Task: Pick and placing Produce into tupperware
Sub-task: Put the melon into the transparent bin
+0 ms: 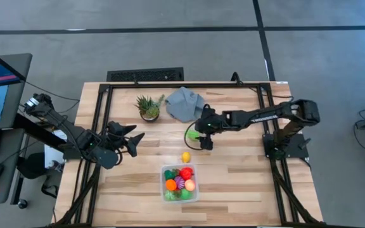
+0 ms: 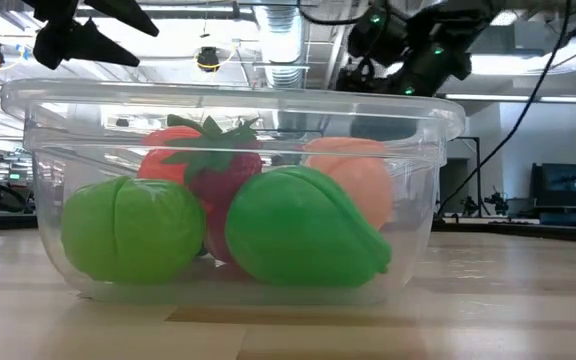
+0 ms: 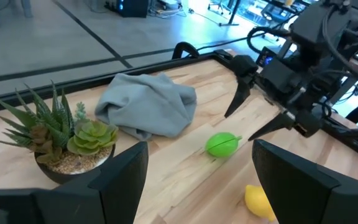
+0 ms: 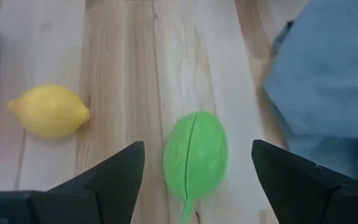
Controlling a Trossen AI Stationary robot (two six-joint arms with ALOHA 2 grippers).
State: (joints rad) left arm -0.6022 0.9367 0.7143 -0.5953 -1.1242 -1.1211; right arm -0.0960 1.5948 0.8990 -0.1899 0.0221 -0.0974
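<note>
The clear tupperware stands near the table's front edge with several toy fruits inside, among them a green one and a strawberry. A green toy fruit lies on the table between the grey cloth and the tupperware. A yellow lemon rests just beyond the container's far rim. My right gripper hovers open over the green fruit, one finger on either side, touching nothing. My left gripper waits open to the left, raised above the table.
A crumpled grey cloth lies at the table's far middle, close behind the green fruit. A spiky potted plant stands to its left. Bare wood lies right of the tupperware.
</note>
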